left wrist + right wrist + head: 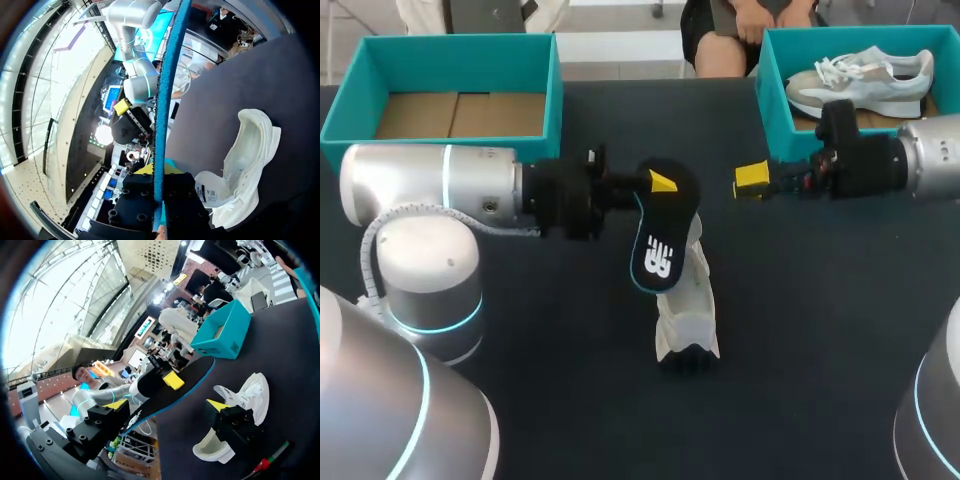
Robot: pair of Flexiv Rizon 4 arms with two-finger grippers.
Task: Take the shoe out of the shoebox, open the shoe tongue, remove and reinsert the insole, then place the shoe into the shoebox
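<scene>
Left hand [662,183] grips the insole [658,250] over the shoe [688,310], mid-frame overhead; only the right wrist view shows right hand [752,180] spread wide.

Insole [660,235] covers far end of white shoe [688,320]. Right arm [930,150] hides part of second shoe [865,80]; its shoebox [772,100] cut by picture edge. Left wrist view: insole edge-on, between left pincer [157,172] tips.

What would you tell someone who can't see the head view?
The left gripper holds a black insole above a white shoe on the dark table. The right gripper hangs near a teal shoebox with another shoe inside.
</scene>
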